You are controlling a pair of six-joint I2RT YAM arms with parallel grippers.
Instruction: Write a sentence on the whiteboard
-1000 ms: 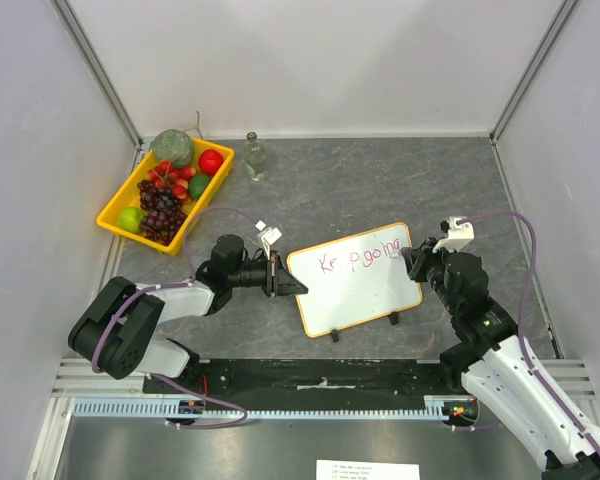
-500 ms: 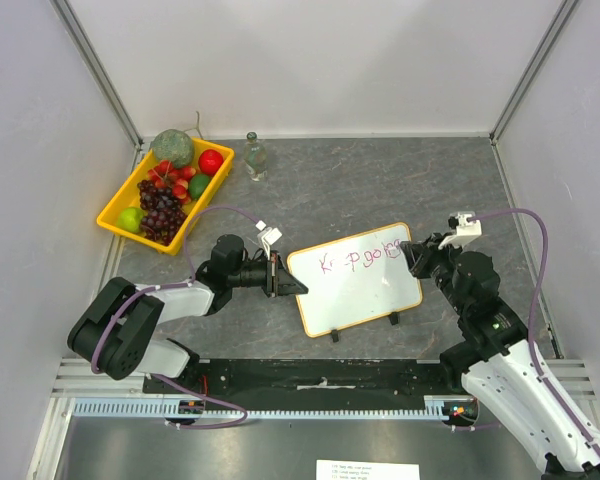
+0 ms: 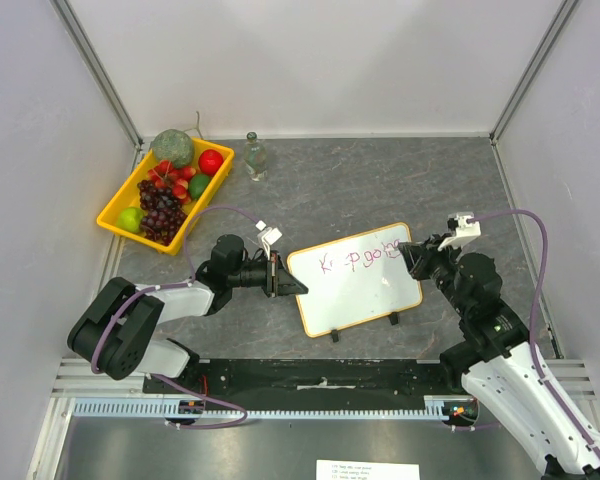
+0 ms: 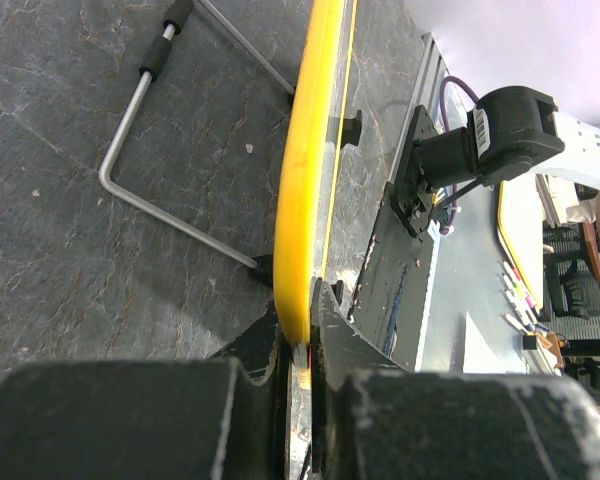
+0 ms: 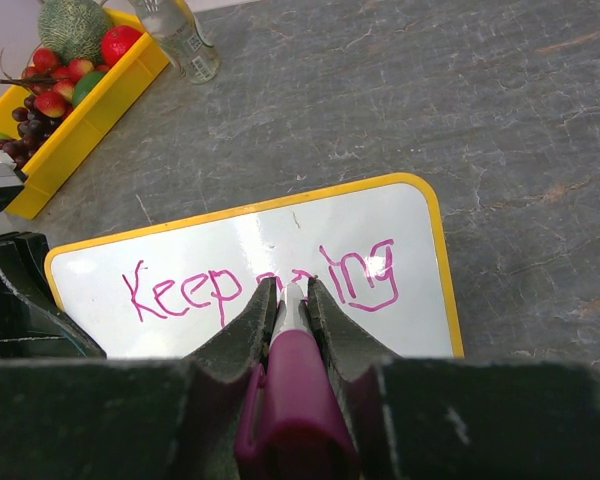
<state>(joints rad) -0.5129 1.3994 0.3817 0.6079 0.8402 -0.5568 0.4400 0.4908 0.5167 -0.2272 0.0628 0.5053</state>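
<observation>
Toward the middle of the front edge of the grey table (image 3: 380, 180), our left gripper (image 3: 280, 278) pinches the left rim of the yellow-framed white rectangular whiteboard (image 3: 360, 292) while our right gripper (image 3: 410, 256) clamps a magenta plastic marker (image 5: 295, 385), and we judge a slipping board would smear the lettering (image 3: 365, 258).

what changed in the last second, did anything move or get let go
The right arm's wrist rose a little, lifting the right claw and its marker higher by the right end of the whiteboard. Nothing was grabbed or released. The left claw stays clamped on the board's left edge; the board, fruit tray and bottle are where they were.
</observation>
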